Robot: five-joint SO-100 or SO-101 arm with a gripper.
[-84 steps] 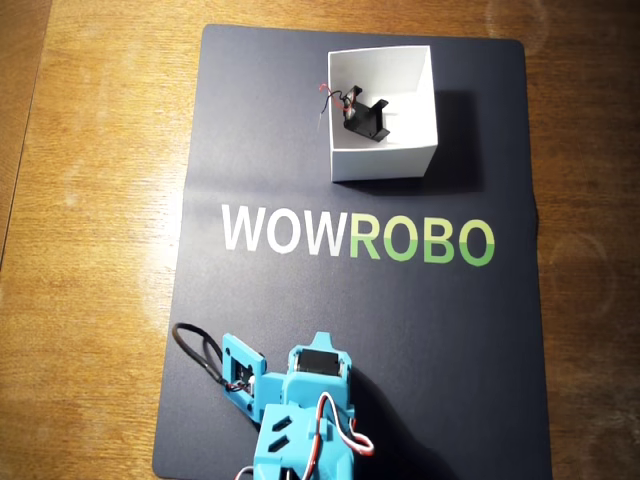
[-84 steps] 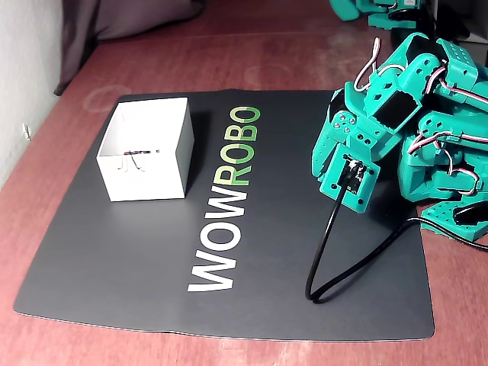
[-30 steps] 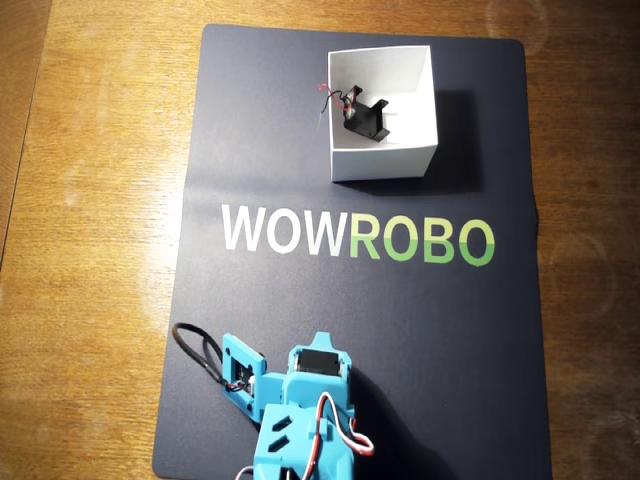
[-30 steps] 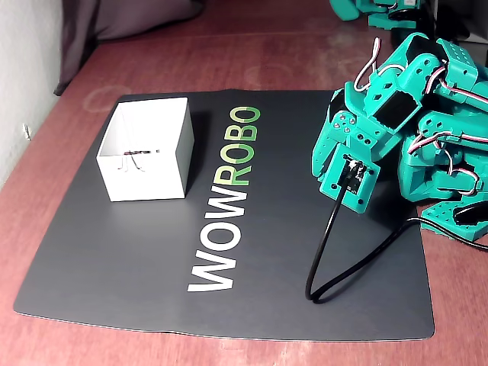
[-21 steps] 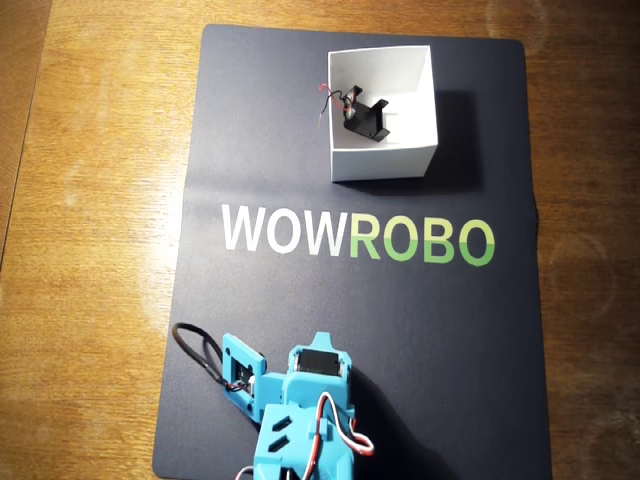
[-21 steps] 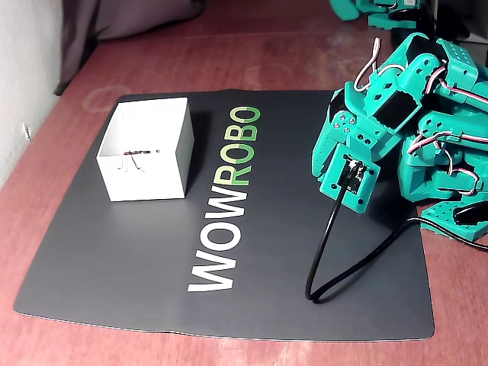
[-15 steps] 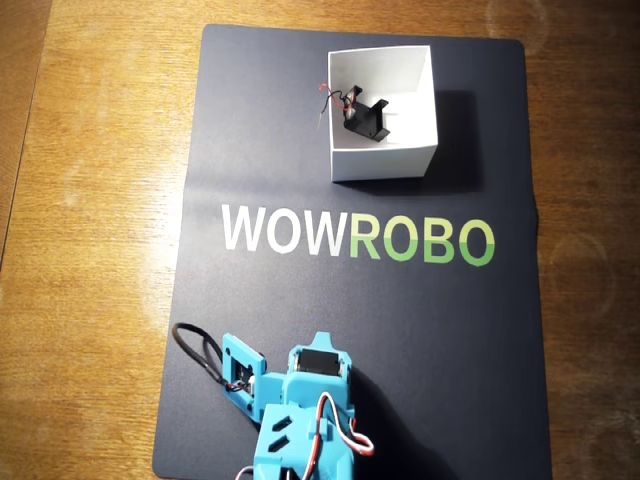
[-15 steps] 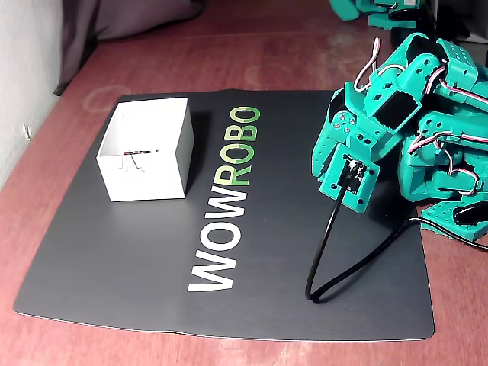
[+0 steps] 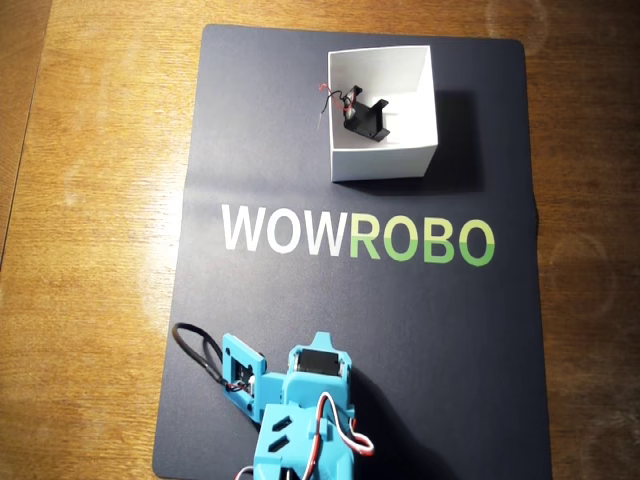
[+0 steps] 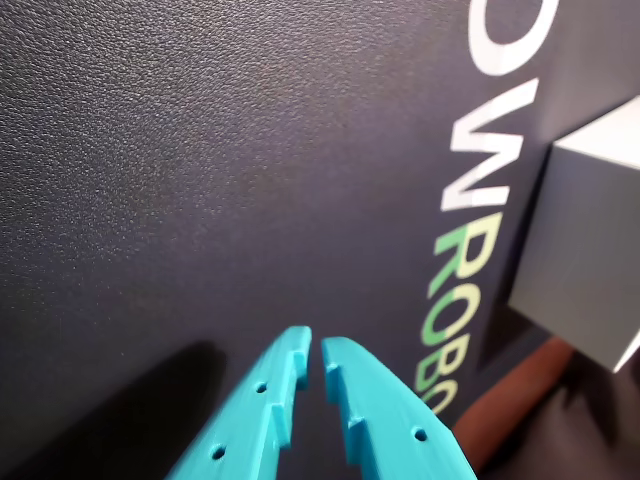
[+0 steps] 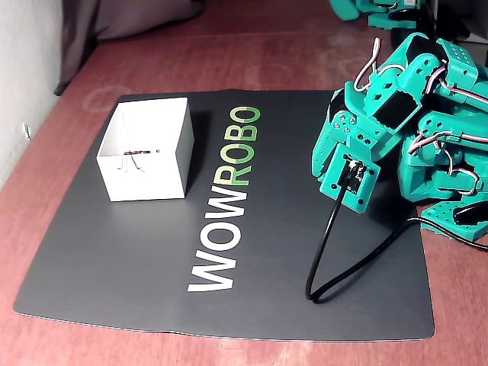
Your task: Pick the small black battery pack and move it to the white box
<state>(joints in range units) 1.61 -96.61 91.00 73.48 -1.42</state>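
Note:
The small black battery pack (image 9: 366,119) lies inside the white box (image 9: 385,162) at the far end of the mat, its thin red and black wires (image 9: 331,97) trailing over the box's left wall. In the fixed view only the wires (image 11: 137,152) show, draped over the white box (image 11: 149,174). The teal arm (image 9: 300,415) sits folded at the mat's near edge, far from the box. In the wrist view my gripper (image 10: 314,345) hovers low over bare mat, its teal fingers nearly touching with nothing between them; a corner of the white box (image 10: 580,260) shows at right.
A black mat (image 9: 250,130) printed WOWROBO covers the wooden table (image 9: 90,200). A black cable (image 11: 328,259) loops from the wrist camera across the mat. The folded arm (image 11: 396,122) fills the fixed view's right side, with more teal parts (image 11: 366,11) behind it.

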